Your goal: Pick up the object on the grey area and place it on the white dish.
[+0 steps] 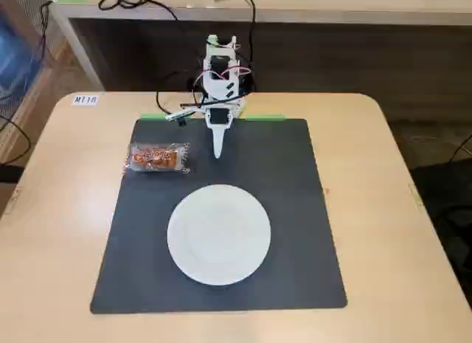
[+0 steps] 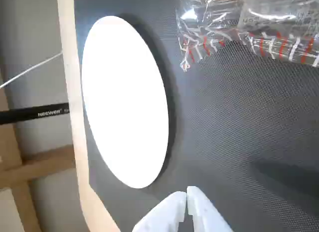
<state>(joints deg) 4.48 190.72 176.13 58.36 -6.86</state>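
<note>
A small snack in a clear crinkly wrapper, the object point(image 1: 157, 158), lies on the left far edge of the dark grey mat point(image 1: 287, 210); the wrist view shows its wrapper point(image 2: 249, 27) at the top right. The round white dish point(image 1: 219, 234) sits in the middle of the mat, nothing on it, and appears as a white oval point(image 2: 124, 100) in the wrist view. My white gripper point(image 1: 219, 153) points down over the mat's far edge, right of the snack and apart from it. Its fingers point(image 2: 187, 198) are shut together with nothing between them.
The mat lies on a light wooden table point(image 1: 66, 210). The arm's base point(image 1: 220, 70) with its cables stands at the table's far edge. A black bar point(image 2: 35, 113) and a white cable point(image 2: 30, 70) show beyond the table edge in the wrist view.
</note>
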